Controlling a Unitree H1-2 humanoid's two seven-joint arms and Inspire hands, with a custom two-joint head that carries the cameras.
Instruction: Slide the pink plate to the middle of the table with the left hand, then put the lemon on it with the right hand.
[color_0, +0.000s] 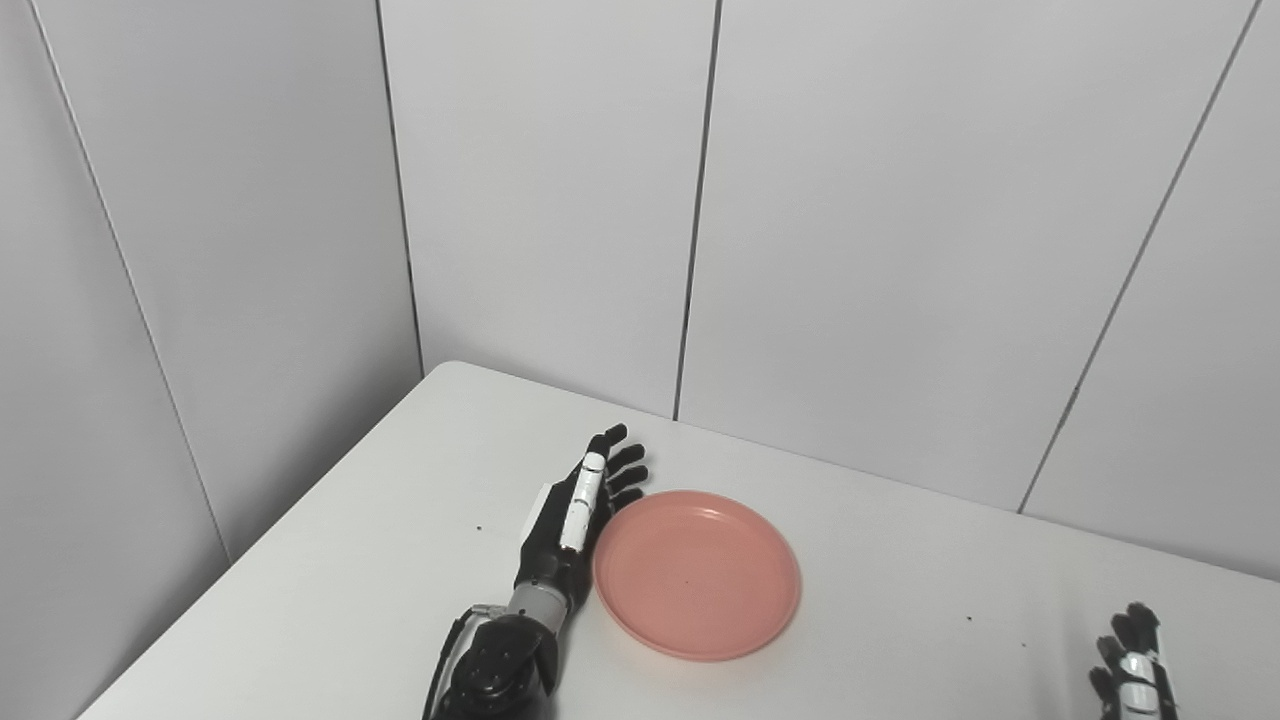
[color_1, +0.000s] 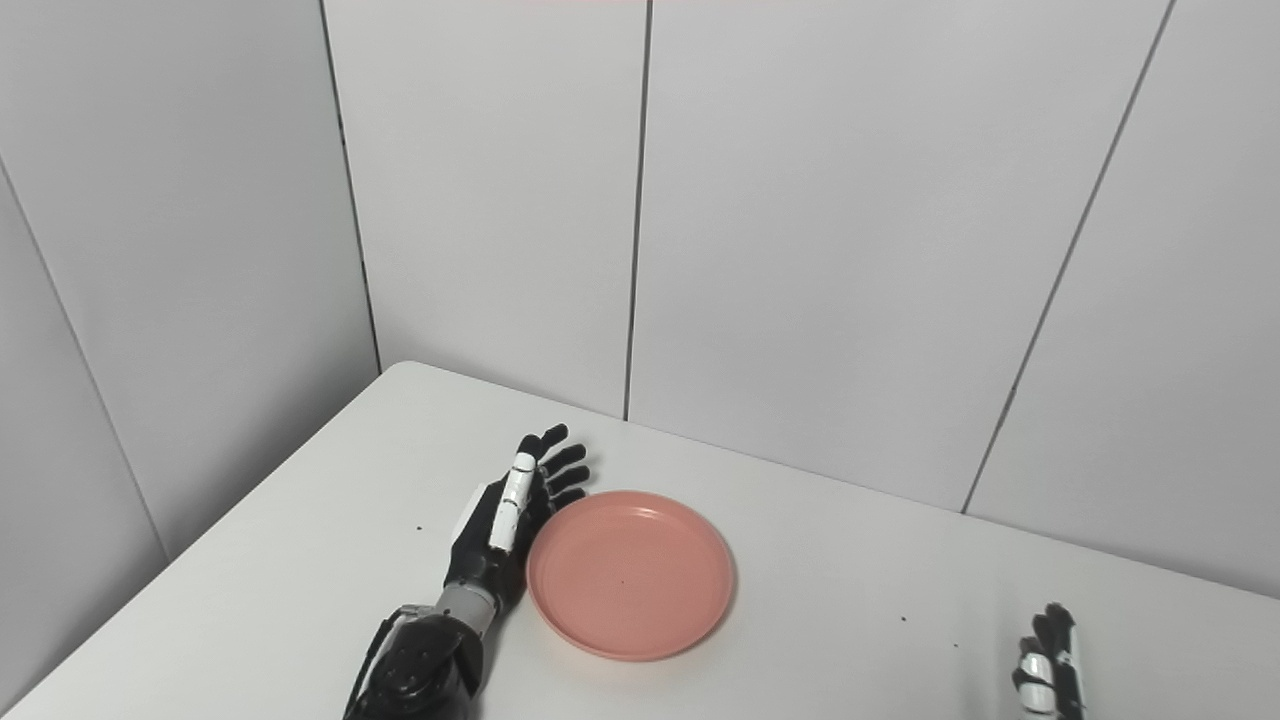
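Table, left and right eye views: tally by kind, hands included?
Pink plate: 1
Hands: 2, the left hand by the plate's rim and the right hand at the bottom edge
Lemon: 0 in view
Total: 3

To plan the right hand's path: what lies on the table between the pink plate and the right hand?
Nothing: between the pink plate and the right hand only bare white table with tiny dark specks shows, in both eye views.

pink plate (color_0: 697, 574), white table (color_0: 350, 580), black-and-white left robot hand (color_0: 575, 515), grey wall panels (color_0: 850, 220)
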